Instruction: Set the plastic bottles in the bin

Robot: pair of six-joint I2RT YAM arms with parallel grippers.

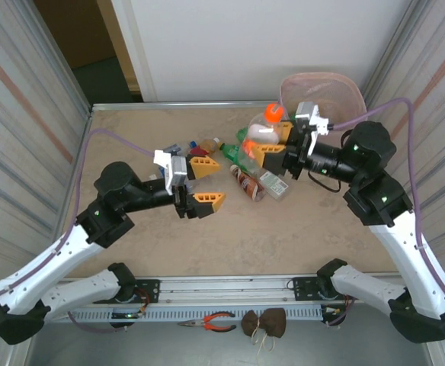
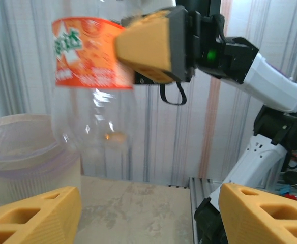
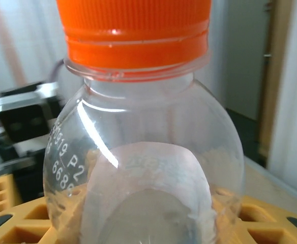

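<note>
My right gripper (image 1: 273,145) is shut on a clear plastic bottle (image 1: 260,131) with an orange cap and orange label, held upright above the table beside the pale pink bin (image 1: 344,90). The right wrist view has this bottle (image 3: 143,152) close up between the yellow fingers (image 3: 3,213). From the left wrist I see the same bottle (image 2: 87,56) hanging beside the bin (image 2: 21,152), one right finger (image 2: 148,48) pressed on it. My left gripper (image 1: 206,182) stands open and empty at mid-table. Several more bottles (image 1: 247,184) lie between the two grippers.
Small bottles (image 1: 206,145) lie just behind the left gripper. Corrugated panels wall in the table on the left and right. Pliers (image 1: 219,322) and a brown pouch (image 1: 264,323) rest on the near rail in front of the arm bases.
</note>
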